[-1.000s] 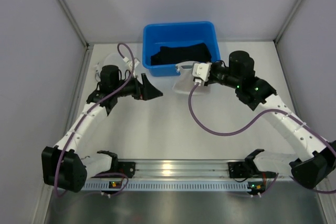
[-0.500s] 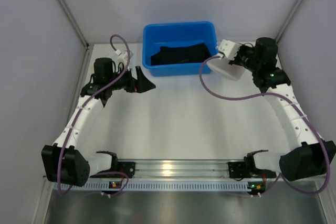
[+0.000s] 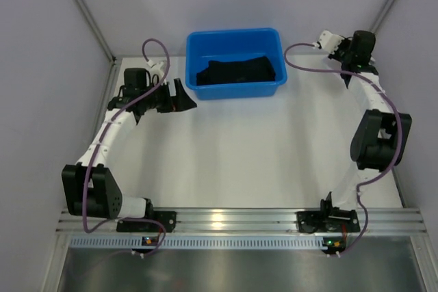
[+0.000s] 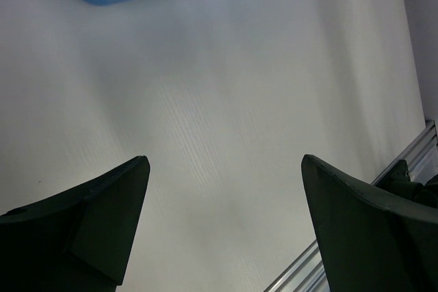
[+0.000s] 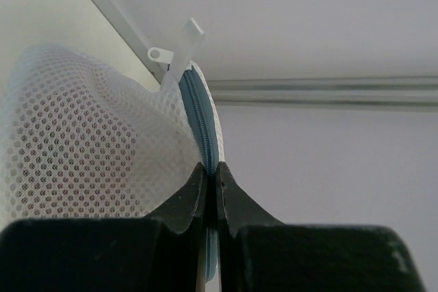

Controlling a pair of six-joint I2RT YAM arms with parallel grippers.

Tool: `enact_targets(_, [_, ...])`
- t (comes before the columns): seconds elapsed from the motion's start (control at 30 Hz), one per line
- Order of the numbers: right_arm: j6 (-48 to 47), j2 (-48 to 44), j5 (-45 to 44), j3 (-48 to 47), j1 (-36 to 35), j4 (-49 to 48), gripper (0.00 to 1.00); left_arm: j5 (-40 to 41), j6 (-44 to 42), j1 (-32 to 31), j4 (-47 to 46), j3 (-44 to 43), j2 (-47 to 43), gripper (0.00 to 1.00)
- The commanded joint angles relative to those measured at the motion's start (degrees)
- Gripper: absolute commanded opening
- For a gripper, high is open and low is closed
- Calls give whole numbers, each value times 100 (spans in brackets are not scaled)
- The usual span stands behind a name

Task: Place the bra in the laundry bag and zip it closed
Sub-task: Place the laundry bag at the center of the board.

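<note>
Blue bin (image 3: 236,89) sits at the far edge of the table (image 3: 226,162), with the black bra (image 3: 236,71) lying inside it. Over by the far right corner, the right gripper (image 5: 212,169) is pinched tight on the laundry bag (image 5: 89,135), right along its zipper (image 5: 205,121). The left gripper (image 4: 224,162) is spread wide with nothing in it, just left of the bin.
</note>
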State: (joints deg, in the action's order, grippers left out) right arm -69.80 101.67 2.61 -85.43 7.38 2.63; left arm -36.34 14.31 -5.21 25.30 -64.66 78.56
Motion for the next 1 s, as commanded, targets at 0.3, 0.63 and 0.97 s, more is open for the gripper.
enact_targets(0.3, [-1097, 2243, -1289, -889, -298, -2459, 0, -392, -77, 1065, 1, 32, 54, 98])
enact_targets(0.63, [-447, 1849, -1360, -97, -676, -2303, 53, 476, -621, 1532, 247, -142, -140, 98])
enact_targets(0.97, [853, 153, -833, 281, -694, -934, 99, 1349, -1166, 1813, 652, -1215, 440, 93])
